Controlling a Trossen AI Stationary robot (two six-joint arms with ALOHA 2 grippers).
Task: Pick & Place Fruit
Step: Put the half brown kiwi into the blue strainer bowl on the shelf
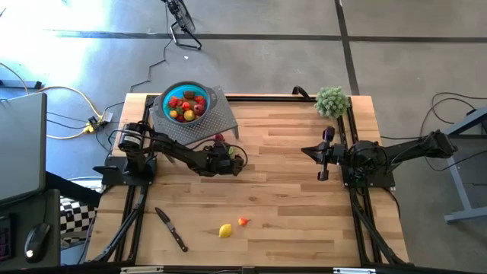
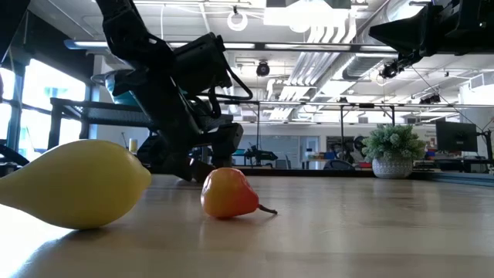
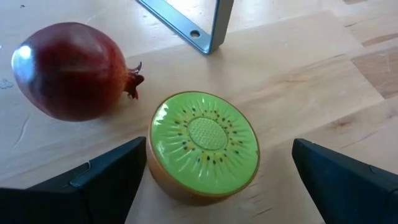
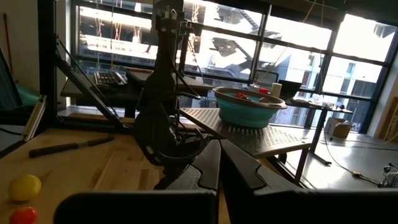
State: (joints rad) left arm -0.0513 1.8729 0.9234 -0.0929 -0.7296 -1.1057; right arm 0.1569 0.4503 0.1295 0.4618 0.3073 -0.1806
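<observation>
A cut green kiwi half (image 3: 204,144) lies flat side up on the wooden table, beside a dark maroon pomegranate (image 3: 71,70). My left gripper (image 3: 219,149) is open and slants down over the kiwi half, one finger on either side of it; in the high view it (image 1: 234,158) is at mid-table. The teal bowl (image 1: 183,105) holds several fruits and stands on a grey perforated stand at the far left. A yellow fruit (image 1: 225,230) and a red-orange fruit (image 1: 243,221) lie near the front edge. My right gripper (image 1: 323,156) waits shut at the right. My left gripper has one finger (image 3: 118,174) right against the kiwi half's side (image 3: 153,155); whether it touches, I cannot tell. The other finger (image 3: 336,174) stands clear of the fruit. The kiwi half rests on the table.
A black-handled knife (image 1: 172,228) lies near the front left. A fuzzy green plant ball (image 1: 332,100) sits at the far right. The stand's metal leg (image 3: 208,28) comes down just beyond the kiwi half. Bare wood lies between the two arms.
</observation>
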